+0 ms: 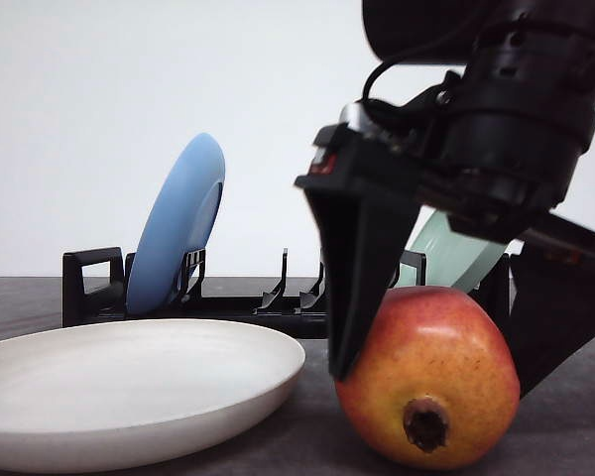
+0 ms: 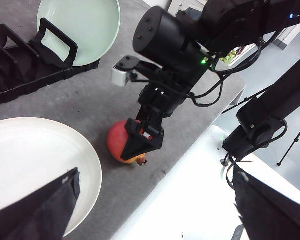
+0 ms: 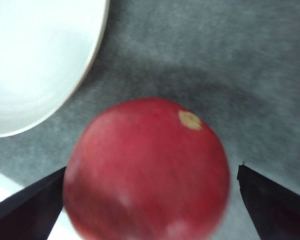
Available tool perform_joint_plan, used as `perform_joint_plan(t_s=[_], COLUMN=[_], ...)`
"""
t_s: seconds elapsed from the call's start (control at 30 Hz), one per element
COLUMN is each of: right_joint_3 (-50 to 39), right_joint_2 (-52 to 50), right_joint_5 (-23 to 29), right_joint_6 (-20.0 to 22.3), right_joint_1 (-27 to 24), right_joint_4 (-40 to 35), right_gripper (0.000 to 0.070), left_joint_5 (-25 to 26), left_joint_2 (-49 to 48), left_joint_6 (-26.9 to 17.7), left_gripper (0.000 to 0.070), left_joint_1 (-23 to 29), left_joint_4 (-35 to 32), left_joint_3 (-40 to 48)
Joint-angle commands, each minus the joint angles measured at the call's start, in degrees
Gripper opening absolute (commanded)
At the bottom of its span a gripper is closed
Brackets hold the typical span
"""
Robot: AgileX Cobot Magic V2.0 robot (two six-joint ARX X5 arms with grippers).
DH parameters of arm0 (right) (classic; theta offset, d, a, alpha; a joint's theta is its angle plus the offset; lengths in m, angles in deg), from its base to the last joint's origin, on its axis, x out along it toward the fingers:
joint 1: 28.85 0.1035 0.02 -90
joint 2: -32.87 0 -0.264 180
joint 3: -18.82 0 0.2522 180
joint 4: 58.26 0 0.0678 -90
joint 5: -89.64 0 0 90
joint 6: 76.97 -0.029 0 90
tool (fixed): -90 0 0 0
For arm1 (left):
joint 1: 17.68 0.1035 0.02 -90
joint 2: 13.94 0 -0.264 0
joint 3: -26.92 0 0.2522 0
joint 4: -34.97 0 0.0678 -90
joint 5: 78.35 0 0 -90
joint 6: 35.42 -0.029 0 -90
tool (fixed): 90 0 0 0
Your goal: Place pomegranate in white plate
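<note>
Pomegranate [image 1: 428,375] sits on the table between the right pincer's [image 1: 446,327] spread, down-pointing fingers.

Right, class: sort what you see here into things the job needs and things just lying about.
Needed for the job:
- pomegranate, on the table
- white plate, beside it
- right claw, open around the fruit

Just lying about:
- blue plate, upright in the rack
- pale green plate
- black dish rack
</note>
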Motion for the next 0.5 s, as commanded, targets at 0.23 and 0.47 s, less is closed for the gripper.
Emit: perform_joint_plan(t_s=[0.23,0.47], right_joint_3=[0.9,1.3], right_joint_2=[3.9,3.9], right_joint_5=[2.4,2.8], right_joint_6=[1.1,2.8], right_joint_1=[1.4,1.4], right_joint_4=[-0.5,0.0], right_gripper=[0.0683,0.0582], left_joint_5=[-0.2,-0.2], left_joint_2=[0.2,0.2], left_joint_6=[0.5,0.5], left_gripper=[0.0592,0.0592], left_joint_1=[-0.7,-0.7], left_joint_4=[-0.6,-0.6], left_joint_3=[-0.8,-0.8])
